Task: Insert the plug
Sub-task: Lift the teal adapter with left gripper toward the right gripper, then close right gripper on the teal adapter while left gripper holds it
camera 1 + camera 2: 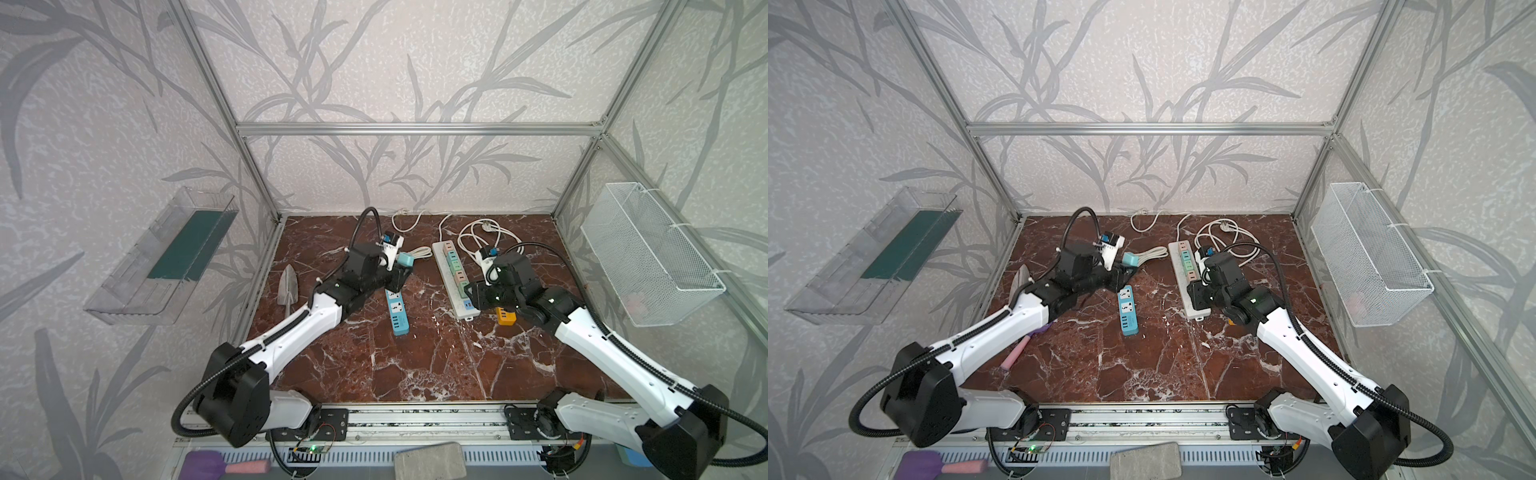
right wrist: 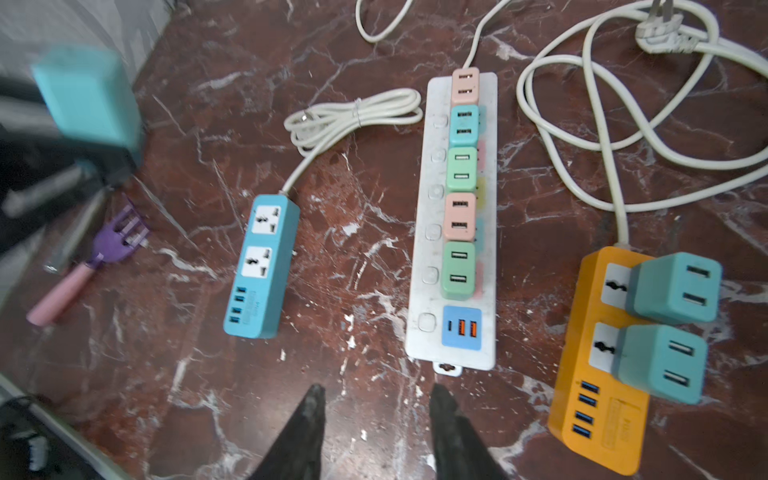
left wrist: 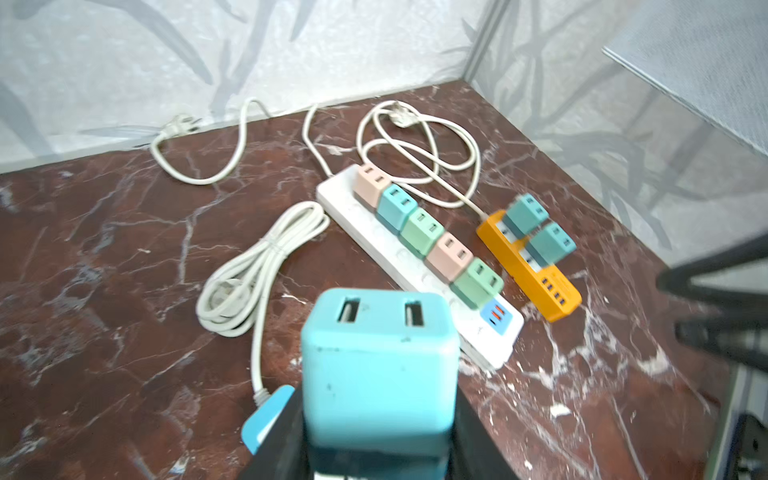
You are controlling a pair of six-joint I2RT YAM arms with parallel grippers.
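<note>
Turquoise plug [image 3: 376,353] in left claw [image 3: 376,411]

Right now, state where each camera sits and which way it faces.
Top views: high at the front, looking down at the table; the left arm and right arm show.
Left wrist: looks past the left pincer, shut on the blue plug, toward the white power strip.
Right wrist: looks down past the open right pincer.
Both wrist views share that strip.

Purple fork [image 2: 120,237] lies near a metal trowel [image 1: 287,286].
</note>
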